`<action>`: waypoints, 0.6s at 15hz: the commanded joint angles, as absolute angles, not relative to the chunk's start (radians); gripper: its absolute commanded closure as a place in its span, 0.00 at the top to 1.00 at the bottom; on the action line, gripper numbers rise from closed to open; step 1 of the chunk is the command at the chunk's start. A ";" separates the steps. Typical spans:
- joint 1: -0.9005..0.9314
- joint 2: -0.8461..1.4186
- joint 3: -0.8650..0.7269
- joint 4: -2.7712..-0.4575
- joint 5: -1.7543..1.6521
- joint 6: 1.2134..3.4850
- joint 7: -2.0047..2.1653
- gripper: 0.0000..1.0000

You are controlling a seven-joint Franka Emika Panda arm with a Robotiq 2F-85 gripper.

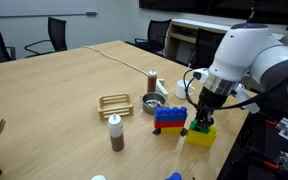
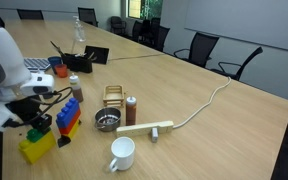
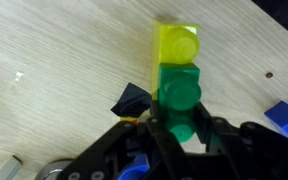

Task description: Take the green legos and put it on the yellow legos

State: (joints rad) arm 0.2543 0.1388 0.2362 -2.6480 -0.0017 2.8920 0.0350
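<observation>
Green legos (image 3: 180, 95) on yellow legos (image 3: 179, 42)

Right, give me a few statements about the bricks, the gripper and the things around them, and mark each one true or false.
1. The gripper is closed on the green legos. True.
2. The yellow legos sit in the metal bowl. False: they stand on the table, apart from the bowl.
3. A blue-and-red brick stack stands next to the yellow legos. True.
4. The white mug lies on its side. False: it stands upright.
</observation>
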 commanded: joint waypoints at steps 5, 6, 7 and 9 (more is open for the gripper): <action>0.229 0.207 0.278 -2.634 0.051 2.912 -0.012 0.87; 0.231 0.203 0.274 -2.626 0.045 2.905 -0.008 0.95; 0.230 0.193 0.275 -2.620 0.047 2.903 -0.008 0.99; 0.234 0.173 0.266 -2.603 0.036 2.903 0.001 1.00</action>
